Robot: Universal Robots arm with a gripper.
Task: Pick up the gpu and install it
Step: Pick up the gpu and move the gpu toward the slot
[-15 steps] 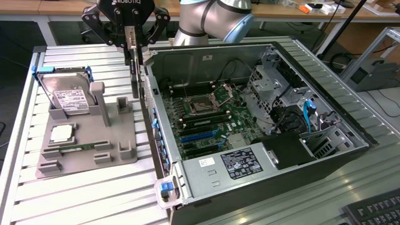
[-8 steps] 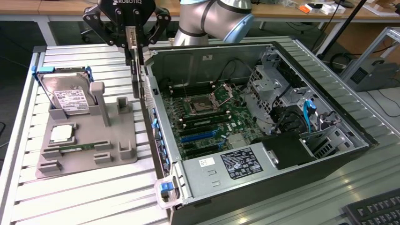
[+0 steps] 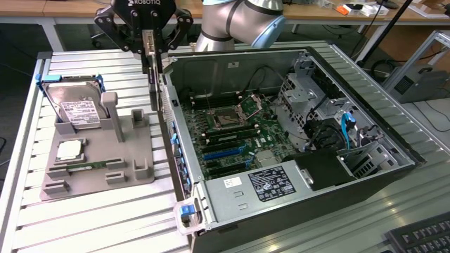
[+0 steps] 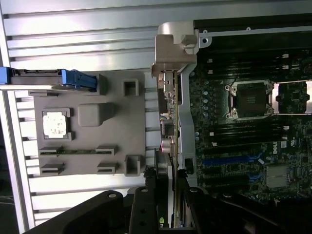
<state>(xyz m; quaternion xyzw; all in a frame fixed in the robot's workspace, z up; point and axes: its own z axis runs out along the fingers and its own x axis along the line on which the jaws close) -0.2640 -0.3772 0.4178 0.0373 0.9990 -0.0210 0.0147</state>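
A robot arm [image 3: 243, 18] reaches in from the back of the exterior view, its wrist turned so the gripper [image 3: 150, 47] points straight down. We see the claw pinched narrow on the top edge of the gpu [image 3: 156, 84]. The card hangs upright and edge-on in the air, clear of the table [image 3: 91, 226]. Its lower end is just over the rim of the open case [image 3: 393, 153] on the exterior view's left, between the case and the grey tray [image 3: 134, 176]. From the wrist we look down past the black fingers [image 4: 145, 202] of the gripper [image 4: 166, 187] at the gpu [image 4: 168, 122]. There it runs as a thin line along the case wall, with the tray [image 4: 136, 122] on one side and the motherboard [image 4: 234, 146] on the other, not yet seated in any slot. On the tray we make out a hard drive [image 3: 77, 108] standing in a blue-edged holder, a processor [image 3: 68, 150] lying flat and a memory stick [image 3: 81, 167] just beside it. Inside the case the motherboard [image 3: 232, 132] lies bare, its blue slots [image 3: 223, 153] uncovered, with the power supply [image 3: 271, 184] at the near end.
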